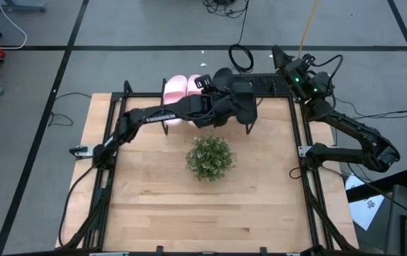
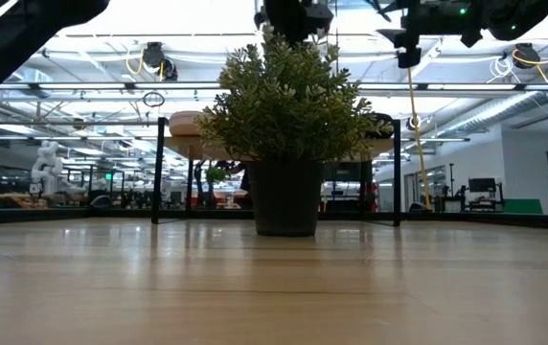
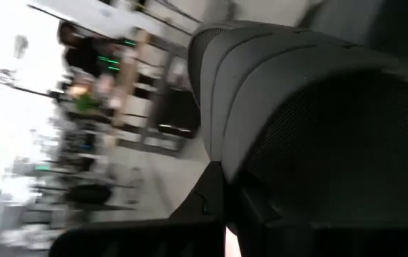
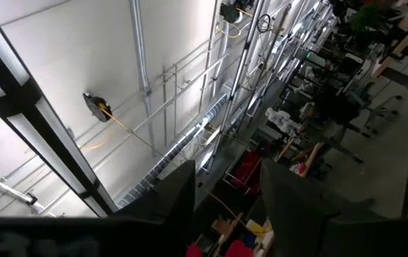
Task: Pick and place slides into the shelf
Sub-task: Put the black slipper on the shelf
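My left gripper [image 1: 216,91] reaches over the far edge of the table and is shut on a matte black slide [image 1: 240,99], which fills the right part of the left wrist view [image 3: 311,121]. The pale pink pair [image 1: 181,87] lies side by side on the shelf's left part. In the low view the shelf [image 2: 180,123] stands behind the plant, its light board on thin black legs. A dark shape [image 2: 382,123] sits at its right end. My right gripper [image 4: 227,207] is open and raised beyond the table's far right corner [image 1: 283,58], pointing at the ceiling. My left gripper holds the black slide beside its ribbed wide strap [image 3: 275,78]; one dark finger [image 3: 210,196] lies against the slide's edge, and the slide hides the other. The fingers come from the table's left, slanting. In the low view the gripper [image 2: 293,17] hangs well above the shelf board.
A round bushy green plant [image 1: 209,157] in a dark pot [image 2: 284,196] stands mid-table, just near of the shelf. The wooden tabletop [image 1: 189,213] stretches bare toward its near edge. Black frame rails run along both table sides. Cables lie on the floor beyond the far edge.
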### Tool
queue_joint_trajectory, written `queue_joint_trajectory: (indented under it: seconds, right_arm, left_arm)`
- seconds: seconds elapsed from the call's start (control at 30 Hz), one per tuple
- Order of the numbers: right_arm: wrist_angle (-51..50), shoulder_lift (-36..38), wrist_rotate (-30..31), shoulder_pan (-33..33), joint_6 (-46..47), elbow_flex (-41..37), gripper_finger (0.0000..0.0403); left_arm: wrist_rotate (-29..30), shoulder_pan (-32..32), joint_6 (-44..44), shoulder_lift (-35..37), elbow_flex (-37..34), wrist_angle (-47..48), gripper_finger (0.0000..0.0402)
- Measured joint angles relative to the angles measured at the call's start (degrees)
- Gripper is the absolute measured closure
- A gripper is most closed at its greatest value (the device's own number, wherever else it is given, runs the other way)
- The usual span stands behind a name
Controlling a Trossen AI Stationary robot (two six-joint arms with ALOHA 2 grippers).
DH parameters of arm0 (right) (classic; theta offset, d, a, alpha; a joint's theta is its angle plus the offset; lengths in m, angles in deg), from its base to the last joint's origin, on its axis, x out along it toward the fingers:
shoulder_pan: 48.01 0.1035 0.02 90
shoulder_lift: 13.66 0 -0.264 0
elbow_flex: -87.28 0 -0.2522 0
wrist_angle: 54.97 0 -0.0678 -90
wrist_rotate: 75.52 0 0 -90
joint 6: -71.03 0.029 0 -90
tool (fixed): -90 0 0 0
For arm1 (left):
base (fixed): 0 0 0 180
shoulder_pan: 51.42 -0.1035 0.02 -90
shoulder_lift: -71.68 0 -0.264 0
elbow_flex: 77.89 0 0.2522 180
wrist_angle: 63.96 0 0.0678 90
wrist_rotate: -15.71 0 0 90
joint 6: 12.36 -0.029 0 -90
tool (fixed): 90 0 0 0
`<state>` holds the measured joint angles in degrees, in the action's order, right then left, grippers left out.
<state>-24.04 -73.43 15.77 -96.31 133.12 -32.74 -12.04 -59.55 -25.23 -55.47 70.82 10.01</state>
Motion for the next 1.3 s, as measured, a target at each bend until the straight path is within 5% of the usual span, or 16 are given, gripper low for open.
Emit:
queue_joint_trajectory:
  seconds: [0.43,1.3]
  right_arm:
    - [-0.80,0.00,0.08,0.00,-0.87,0.00,0.0255]
    - [-2.25,-0.15,-0.05,0.02,-0.87,0.00,0.0255]
  left_arm:
    - [-5.84,-2.53,2.90,0.00,0.00,1.27,0.0401]
    - [-3.67,-3.90,-4.48,-4.26,0.02,-0.58,0.0400]
